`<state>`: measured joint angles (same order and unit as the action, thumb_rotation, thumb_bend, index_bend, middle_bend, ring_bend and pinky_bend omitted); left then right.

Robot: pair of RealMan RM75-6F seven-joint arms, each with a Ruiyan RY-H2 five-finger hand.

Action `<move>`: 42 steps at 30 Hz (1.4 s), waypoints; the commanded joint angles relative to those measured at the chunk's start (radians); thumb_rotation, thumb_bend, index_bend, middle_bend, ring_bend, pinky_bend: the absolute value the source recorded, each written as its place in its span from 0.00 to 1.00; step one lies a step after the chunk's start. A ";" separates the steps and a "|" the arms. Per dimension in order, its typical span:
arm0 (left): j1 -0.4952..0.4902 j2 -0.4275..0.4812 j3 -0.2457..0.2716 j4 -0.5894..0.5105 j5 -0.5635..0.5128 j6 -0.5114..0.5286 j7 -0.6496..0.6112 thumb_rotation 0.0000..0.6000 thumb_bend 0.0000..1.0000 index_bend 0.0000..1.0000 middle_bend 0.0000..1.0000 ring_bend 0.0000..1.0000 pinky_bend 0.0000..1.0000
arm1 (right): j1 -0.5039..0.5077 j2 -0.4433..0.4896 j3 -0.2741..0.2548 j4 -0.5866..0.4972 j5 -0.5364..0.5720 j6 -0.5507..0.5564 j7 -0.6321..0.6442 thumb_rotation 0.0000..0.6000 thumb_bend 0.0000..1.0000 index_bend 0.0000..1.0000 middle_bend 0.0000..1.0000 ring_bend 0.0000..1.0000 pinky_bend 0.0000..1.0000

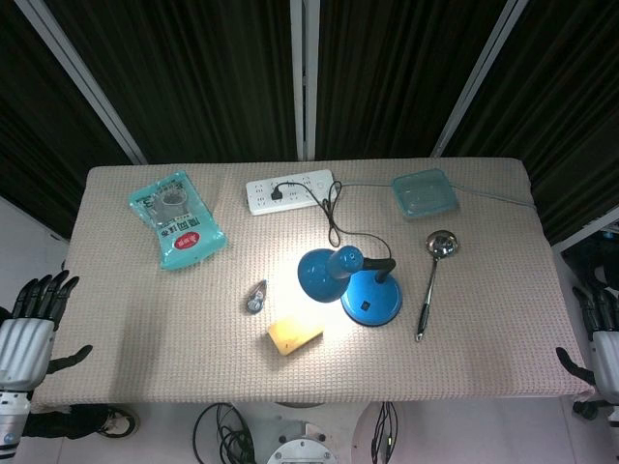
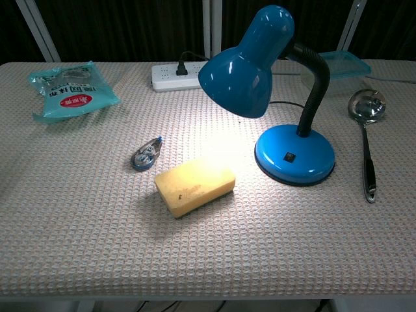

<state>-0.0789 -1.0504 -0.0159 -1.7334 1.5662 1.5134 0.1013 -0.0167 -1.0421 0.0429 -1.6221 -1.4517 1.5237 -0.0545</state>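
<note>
Both your hands hang off the table's ends, holding nothing: left hand [image 1: 34, 314] with fingers spread, right hand [image 1: 602, 333] too cropped to tell. The lit lamp [image 2: 260, 71] shines on the sponge [image 2: 194, 184].

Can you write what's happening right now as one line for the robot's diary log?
left hand: open, off table's left edge | right hand: off right edge, holds nothing | lamp: lit, over sponge | ladle: right of lamp

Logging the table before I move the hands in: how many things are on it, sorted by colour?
Blue or teal: 3, the desk lamp, the lidded container and the snack bag.
White: 1, the power strip.
Yellow: 1, the sponge.
Silver or grey: 2, the ladle and the correction tape.
Total: 7.
</note>
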 commanded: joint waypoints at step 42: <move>-0.006 -0.001 0.018 -0.039 0.008 -0.031 0.080 1.00 0.09 0.00 0.00 0.00 0.00 | 0.091 -0.016 -0.036 -0.133 -0.152 -0.114 -0.204 1.00 0.23 0.00 1.00 0.92 0.87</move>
<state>-0.0848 -1.0519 0.0023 -1.7726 1.5740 1.4822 0.1812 0.0447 -1.0481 0.0104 -1.7190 -1.5733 1.4383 -0.2156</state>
